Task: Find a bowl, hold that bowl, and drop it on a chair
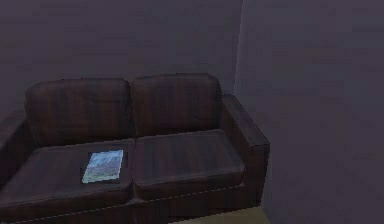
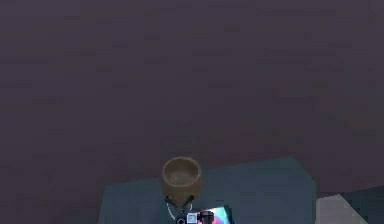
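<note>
Ahead of you a sofa [image 1: 135,140] backs onto the wall [image 1: 120,40], a flat item [image 1: 103,165] on its seat; a bowl [image 2: 182,177] is at the gripper's [image 2: 184,205] end.

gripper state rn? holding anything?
Gripper: state cannot be told. A tan bowl shows at its far end against a teal surface, so whether it holds the bowl cannot be told.

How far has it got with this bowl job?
Finding looks done: a tan bowl is right at the gripper, against a teal surface. Whether the bowl is actually held, I cannot tell. The drop on a chair is still left. Ahead stands a dark sofa with a flat light item on one cushion.
</note>
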